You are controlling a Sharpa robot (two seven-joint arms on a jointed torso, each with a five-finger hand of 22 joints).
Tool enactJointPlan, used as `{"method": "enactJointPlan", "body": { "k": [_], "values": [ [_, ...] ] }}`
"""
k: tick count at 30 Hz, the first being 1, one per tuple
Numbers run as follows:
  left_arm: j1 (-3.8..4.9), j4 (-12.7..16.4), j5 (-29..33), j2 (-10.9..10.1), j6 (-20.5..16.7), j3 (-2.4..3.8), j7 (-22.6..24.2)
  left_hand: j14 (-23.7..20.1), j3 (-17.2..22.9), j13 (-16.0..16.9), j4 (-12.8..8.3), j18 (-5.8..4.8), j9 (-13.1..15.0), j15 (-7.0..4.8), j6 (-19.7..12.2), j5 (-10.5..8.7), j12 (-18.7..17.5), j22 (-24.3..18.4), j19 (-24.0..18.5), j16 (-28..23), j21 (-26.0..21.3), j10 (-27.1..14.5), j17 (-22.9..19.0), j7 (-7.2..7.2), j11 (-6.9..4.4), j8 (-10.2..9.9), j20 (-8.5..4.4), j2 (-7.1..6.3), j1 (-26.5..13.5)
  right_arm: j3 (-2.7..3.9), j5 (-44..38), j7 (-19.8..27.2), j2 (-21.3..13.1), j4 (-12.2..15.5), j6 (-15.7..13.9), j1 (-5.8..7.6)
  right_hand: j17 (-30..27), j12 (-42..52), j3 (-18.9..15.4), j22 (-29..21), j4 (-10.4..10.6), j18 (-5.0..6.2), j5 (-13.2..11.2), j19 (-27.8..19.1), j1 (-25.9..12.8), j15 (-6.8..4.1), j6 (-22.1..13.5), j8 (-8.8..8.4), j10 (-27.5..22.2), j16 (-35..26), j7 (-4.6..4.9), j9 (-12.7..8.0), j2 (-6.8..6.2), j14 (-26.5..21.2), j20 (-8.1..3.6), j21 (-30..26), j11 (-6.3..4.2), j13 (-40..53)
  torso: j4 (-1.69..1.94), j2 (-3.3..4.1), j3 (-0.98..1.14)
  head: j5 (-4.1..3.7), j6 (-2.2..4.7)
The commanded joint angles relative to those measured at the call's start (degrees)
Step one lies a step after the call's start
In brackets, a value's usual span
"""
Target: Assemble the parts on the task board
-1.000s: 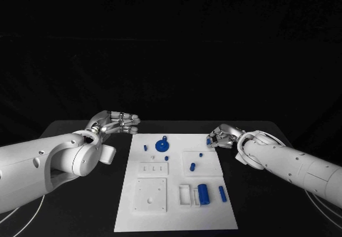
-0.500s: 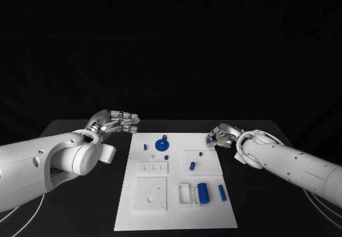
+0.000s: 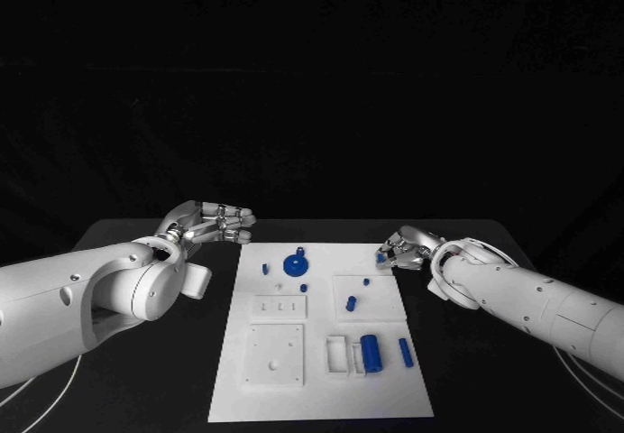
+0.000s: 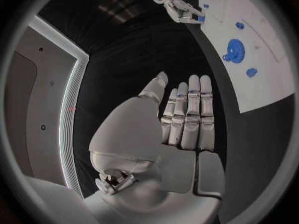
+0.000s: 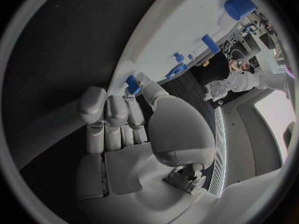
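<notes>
The white task board [image 3: 325, 379] lies in the middle of the black table. On it are a blue gear [image 3: 297, 265] [image 4: 234, 50], a blue cylinder [image 3: 371, 352] [image 5: 239, 6], a blue bar [image 3: 406, 354] [image 5: 211, 44] and several small blue pegs. My right hand [image 3: 406, 248] [image 5: 134, 134] sits at the board's far right edge and pinches a small blue part [image 3: 381, 258] [image 5: 132, 83] between thumb and fingertips. My left hand [image 3: 208, 224] [image 4: 181, 119] hovers off the board's far left corner, fingers stretched out side by side, holding nothing.
White fixture blocks [image 3: 276, 355] [image 3: 279, 309] [image 3: 337, 354] stand on the board's near half. Bare black table [image 3: 494, 397] lies on both sides of the board. My right hand [image 4: 177, 5] is also seen from the left wrist.
</notes>
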Motion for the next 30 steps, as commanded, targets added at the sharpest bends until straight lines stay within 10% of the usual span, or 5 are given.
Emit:
{"method": "enactJointPlan", "body": {
  "k": [1, 11, 21, 30],
  "values": [
    [0.02, 0.1, -0.3, 0.1, 0.7, 0.04, 0.1, -0.4, 0.0, 0.1, -0.3, -0.31, 0.1, -0.14, -0.4, 0.18, -0.2, 0.1, -0.4, -0.4, 0.3, -0.1, -0.1, 0.15, 0.04, -0.3, 0.01, 0.00, -0.1, 0.00, -0.2, 0.4, 0.1, 0.3, -2.2, -0.05, 0.2, 0.2, 0.4, 6.5, -0.1, -0.33, -0.2, 2.2, -0.1, -0.43, 0.7, 0.34, 0.3, 0.3, -0.10, 0.1, 0.20, 0.1, -0.25, 0.2, -0.25, 0.3, -0.02, -0.01, 0.02, -0.01, 0.04],
    [0.05, 0.1, -1.0, 0.1, 1.3, 0.06, -2.8, 2.5, -0.1, 0.1, 1.0, -0.46, 0.1, -1.47, 1.7, -0.02, -0.1, 0.9, 1.4, 1.6, 2.0, 3.8, 0.7, -0.88, -1.48, -0.1, -1.10, 0.70, -1.1, 0.06, -4.1, -2.2, -1.1, 5.1, -6.8, 0.10, 0.7, 0.4, 0.2, 6.5, 0.3, -0.17, 0.0, 2.4, -0.2, -0.60, 1.7, 0.31, 0.6, 0.7, -0.43, 0.1, -0.15, 0.1, -0.43, 0.3, -0.52, 0.5, -0.27, -0.24, 0.01, 0.22, 0.29],
    [0.57, -3.2, -7.1, 2.2, 6.7, 0.24, -13.4, 11.1, -2.2, 0.5, 3.9, -1.97, 0.1, -6.34, 7.1, -0.85, 0.2, 6.1, 7.2, 12.6, 10.6, 17.0, 9.7, -3.56, -5.90, -0.4, -6.00, 0.94, -3.7, 0.40, -11.1, -10.6, -2.2, 14.6, -8.6, 1.58, 0.7, 0.2, 3.1, 6.7, 2.6, 0.15, -0.4, 2.6, 0.2, -0.55, 1.5, 0.30, 0.5, 0.2, -0.40, 0.1, -2.22, 0.2, -0.30, 0.8, -0.64, 0.5, -0.90, -1.66, -0.11, 1.39, 0.31],
    [1.05, -6.4, -12.1, 6.5, 10.9, 0.22, -22.8, 8.5, -5.2, 7.6, 4.9, -2.81, 0.5, -9.51, 9.0, -1.22, 17.8, 16.1, 5.8, 34.8, 24.2, 18.0, 25.0, -4.95, -8.58, -0.4, -9.44, 1.55, -5.6, 0.44, -16.7, -18.5, -0.1, 21.2, -8.8, 2.06, 0.8, 0.1, 5.7, 6.7, 4.3, 0.13, 0.1, 2.7, 0.4, -0.59, 1.7, 0.31, 0.6, 0.0, -0.44, 0.1, -3.69, 0.2, -0.34, 0.7, -0.69, 0.5, -1.06, -3.08, -0.30, 3.02, 0.14]
  ]
}}
